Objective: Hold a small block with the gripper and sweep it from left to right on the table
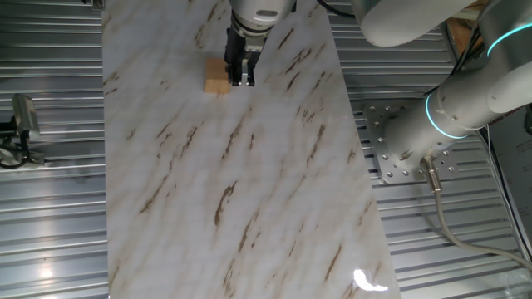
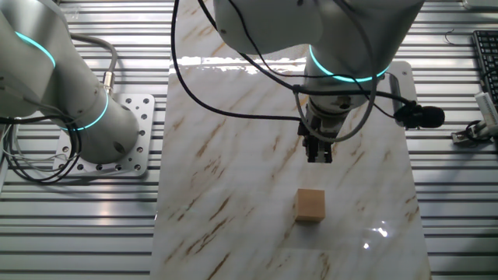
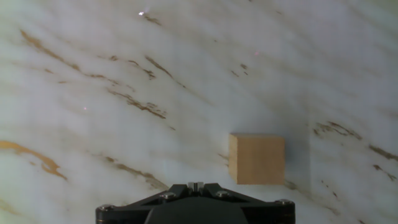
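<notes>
The small block [image 2: 310,206], a light tan wooden cube, lies on the white marble-patterned table [image 2: 233,194]. It also shows in both fixed views [image 1: 217,76] and in the hand view [image 3: 257,158], right of centre. The narrow black gripper [image 2: 319,153] hangs above the table, apart from the block and a little beyond it. In one fixed view the gripper [image 1: 242,73] stands just right of the block. In the hand view its fingertips [image 3: 196,185] sit together at the bottom edge, holding nothing. The block is free.
A second grey arm [image 2: 70,85] with a cyan ring stands on a bolted base plate [image 2: 132,144] beside the table; it also shows in both fixed views [image 1: 465,100]. Corrugated metal flooring [image 1: 50,208] surrounds the slab. A small black device [image 2: 420,117] sits at the table's edge.
</notes>
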### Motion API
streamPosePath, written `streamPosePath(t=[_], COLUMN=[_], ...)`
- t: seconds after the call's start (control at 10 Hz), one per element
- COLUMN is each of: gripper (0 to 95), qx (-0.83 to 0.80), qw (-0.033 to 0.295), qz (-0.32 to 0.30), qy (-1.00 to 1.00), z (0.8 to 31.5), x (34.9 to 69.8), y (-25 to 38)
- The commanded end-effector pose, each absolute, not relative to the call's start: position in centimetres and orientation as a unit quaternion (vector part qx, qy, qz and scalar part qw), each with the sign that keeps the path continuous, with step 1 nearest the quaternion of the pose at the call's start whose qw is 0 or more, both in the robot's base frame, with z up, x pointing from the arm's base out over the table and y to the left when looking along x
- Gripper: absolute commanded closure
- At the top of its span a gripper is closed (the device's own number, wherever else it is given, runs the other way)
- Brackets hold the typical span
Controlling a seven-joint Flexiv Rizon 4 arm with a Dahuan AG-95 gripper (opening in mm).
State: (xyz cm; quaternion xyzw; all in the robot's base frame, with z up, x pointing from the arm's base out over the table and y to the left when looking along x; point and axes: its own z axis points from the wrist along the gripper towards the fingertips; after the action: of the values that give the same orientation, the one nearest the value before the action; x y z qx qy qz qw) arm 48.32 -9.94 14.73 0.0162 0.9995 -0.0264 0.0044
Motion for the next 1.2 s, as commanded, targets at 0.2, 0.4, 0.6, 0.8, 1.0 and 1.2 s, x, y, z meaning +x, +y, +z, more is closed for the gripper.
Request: streamPosePath(t=[0.2,0.4,0.6,0.8,1.0,1.2], gripper=[95.0,95.0,95.0,95.0,95.0,95.0], qx=[0.017,0.021,0.025,0.026,0.014,0.001], qw=[0.004,0.002,0.002,0.005,0.005,0.005], qz=[-0.030,-0.031,-0.030,-0.027,-0.023,-0.016], qy=[0.999,0.999,0.999,0.999,1.000,1.000], z=[14.7,14.7,14.6,14.2,13.7,13.4], x=[48.3,48.3,48.3,48.3,48.3,48.4], y=[-9.9,-9.9,-10.0,-10.4,-11.9,-13.4])
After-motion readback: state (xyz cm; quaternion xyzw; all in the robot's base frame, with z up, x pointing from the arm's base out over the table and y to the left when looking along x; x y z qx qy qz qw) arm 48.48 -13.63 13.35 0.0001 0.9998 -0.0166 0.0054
